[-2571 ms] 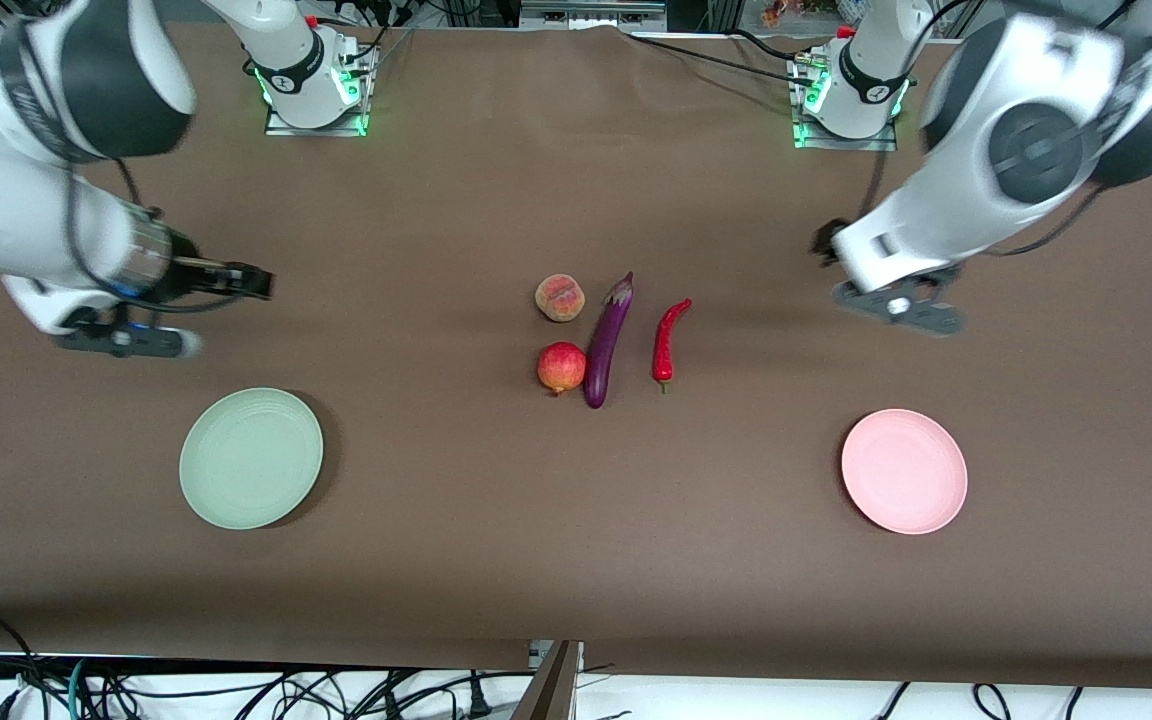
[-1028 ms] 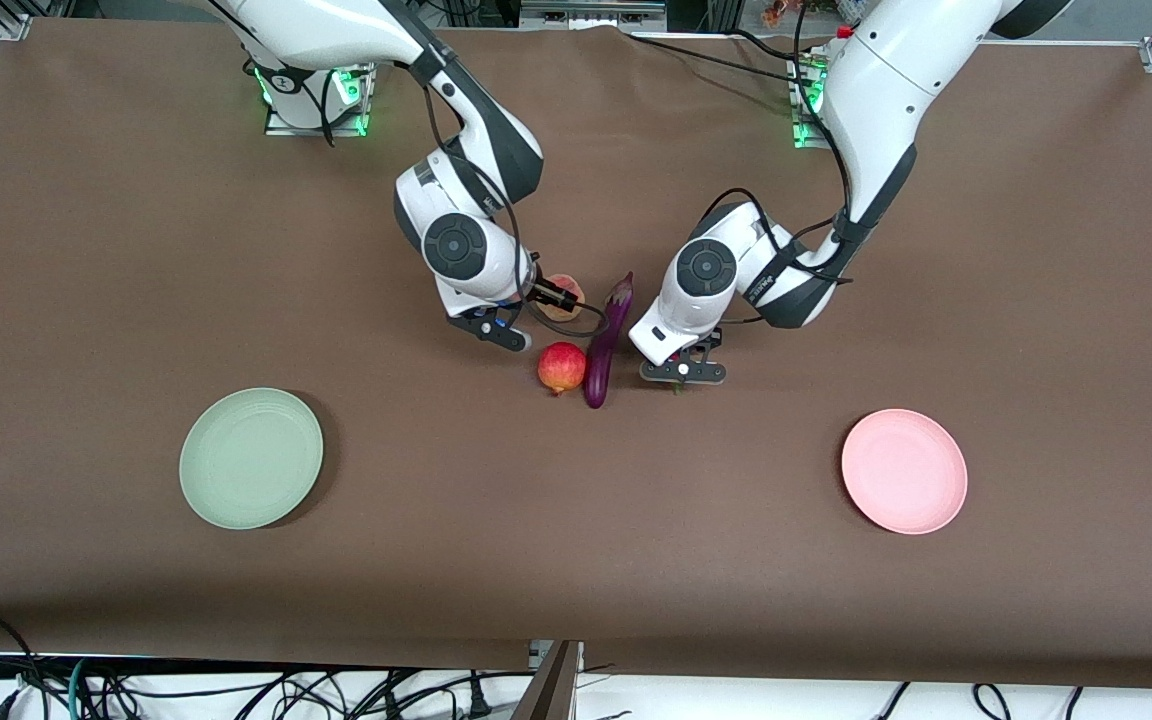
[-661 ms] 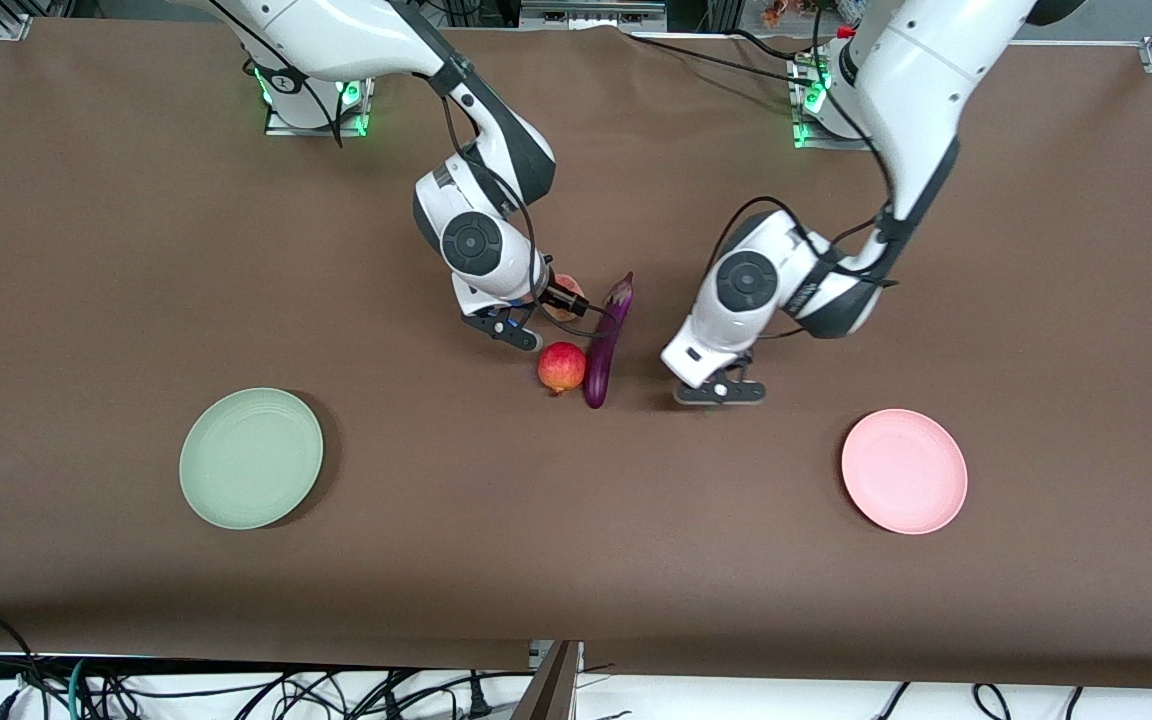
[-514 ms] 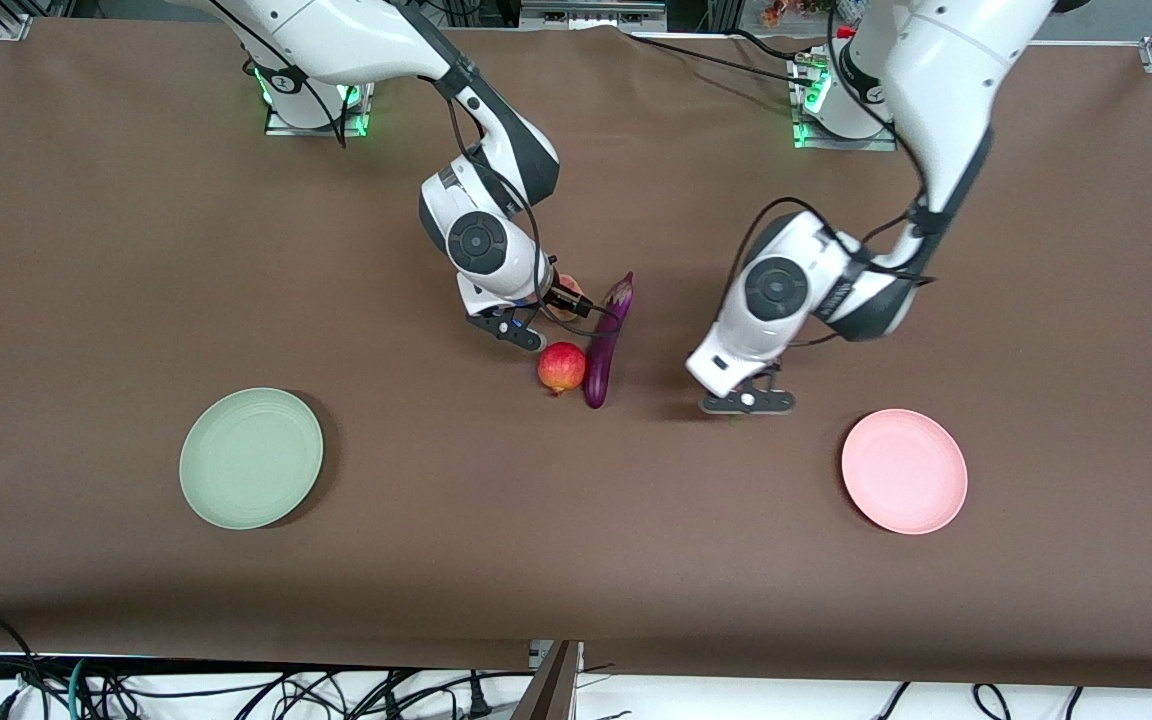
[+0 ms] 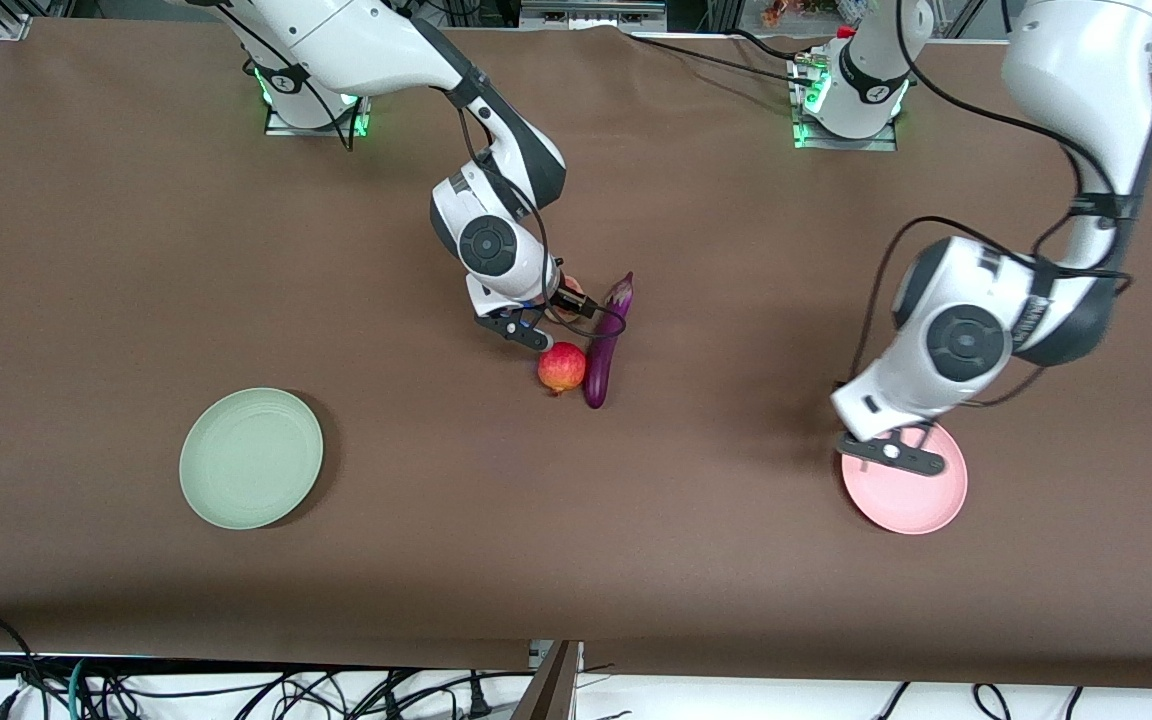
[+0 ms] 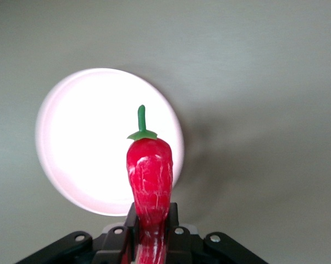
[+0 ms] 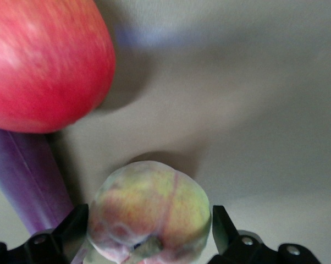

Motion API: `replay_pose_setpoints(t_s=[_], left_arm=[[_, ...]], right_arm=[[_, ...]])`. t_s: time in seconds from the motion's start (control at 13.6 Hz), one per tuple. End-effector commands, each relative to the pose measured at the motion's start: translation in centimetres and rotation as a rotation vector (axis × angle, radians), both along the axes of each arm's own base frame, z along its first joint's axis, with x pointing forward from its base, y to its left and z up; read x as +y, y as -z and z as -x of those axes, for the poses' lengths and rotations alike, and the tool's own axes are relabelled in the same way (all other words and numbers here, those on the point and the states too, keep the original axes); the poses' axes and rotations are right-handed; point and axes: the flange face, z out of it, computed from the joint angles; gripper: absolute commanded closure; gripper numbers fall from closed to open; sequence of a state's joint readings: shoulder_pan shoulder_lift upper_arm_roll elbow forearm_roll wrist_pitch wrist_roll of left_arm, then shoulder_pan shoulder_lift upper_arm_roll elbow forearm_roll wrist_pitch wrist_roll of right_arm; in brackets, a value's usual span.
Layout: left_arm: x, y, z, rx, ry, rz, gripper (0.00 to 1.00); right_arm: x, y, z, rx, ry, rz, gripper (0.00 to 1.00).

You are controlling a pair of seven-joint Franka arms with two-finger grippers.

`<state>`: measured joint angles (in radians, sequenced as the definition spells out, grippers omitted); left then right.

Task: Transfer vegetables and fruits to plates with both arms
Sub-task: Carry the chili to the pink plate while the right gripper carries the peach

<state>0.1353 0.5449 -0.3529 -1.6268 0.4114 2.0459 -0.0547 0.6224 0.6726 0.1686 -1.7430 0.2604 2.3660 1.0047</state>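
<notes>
my left gripper [image 6: 150,231] clamped on the chili [image 6: 150,181] over the pink plate [image 5: 921,505], right gripper [image 7: 149,231] fingers [image 7: 72,223] hugging the peach [image 7: 150,219] on the table, red fruit [image 5: 561,367] at its 6 o'clock touching the eggplant [image 5: 604,345], green plate [image 5: 251,457] toward the right arm's end

The red chili [image 6: 150,181] hung stem-out over the pink plate [image 5: 921,505]. The fuzzy peach [image 7: 150,217] sat on the table beside the purple eggplant [image 5: 604,345]; the shiny red fruit [image 5: 561,367] touched the eggplant, nearer the camera. The green plate [image 5: 250,458] lay bare toward the right arm's end.
</notes>
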Motion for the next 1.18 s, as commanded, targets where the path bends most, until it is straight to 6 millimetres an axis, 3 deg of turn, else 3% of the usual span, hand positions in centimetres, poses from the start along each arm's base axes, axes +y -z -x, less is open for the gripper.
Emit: replay_pose_setpoints(t_s=[0.0,0.15,0.22,0.29,0.37,0.51,0.59,0.66,0.81,0.95,1.1], left_arm=[[1.2,2.3,-2.4,0.003,0.078,-0.056,1.0],[2.1,5.1,-3.7,0.004,0.122,-0.12,1.0],[1.9,6.1,-3.8,0.001,0.135,-0.122,1.0],[1.6,6.8,-3.9,-0.015,0.142,-0.107,1.0],[1.1,8.2,-3.8,-0.016,0.142,-0.093,0.99],[1.2,10.7,-3.7,-0.011,0.147,-0.072,0.99],[1.2,11.1,-3.7,-0.015,0.148,-0.067,0.95],[1.5,11.1,-3.7,-0.012,0.144,-0.065,0.83],[1.3,11.0,-3.6,-0.01,0.139,-0.059,0.0],[1.4,10.1,-3.5,-0.013,0.139,-0.062,0.0],[0.8,7.5,-3.2,0.0,0.123,-0.061,0.0]], right_arm=[[0.3,0.5,0.7,-0.004,-0.009,0.002,0.54],[0.0,0.1,0.1,-0.013,-0.018,-0.002,0.88],[-0.3,-1.3,-0.6,-0.032,-0.041,-0.014,0.96],[-1.8,-4.3,-2.1,-0.042,-0.052,-0.005,0.96],[-4.5,-7.1,-4.1,-0.025,-0.085,0.031,0.96],[-12.8,-11.8,-8.6,0.02,-0.24,0.061,0.96],[-17.3,-12.6,-10.8,0.022,-0.309,0.064,0.96],[-22.0,-13.0,-12.9,0.001,-0.366,0.063,0.96],[-30.6,-12.1,-16.0,-0.031,-0.478,0.038,0.96],[-39.7,-10.5,-19.2,-0.09,-0.541,0.02,0.96],[-44.3,-8.4,-20.3,-0.119,-0.59,0.025,0.96]])
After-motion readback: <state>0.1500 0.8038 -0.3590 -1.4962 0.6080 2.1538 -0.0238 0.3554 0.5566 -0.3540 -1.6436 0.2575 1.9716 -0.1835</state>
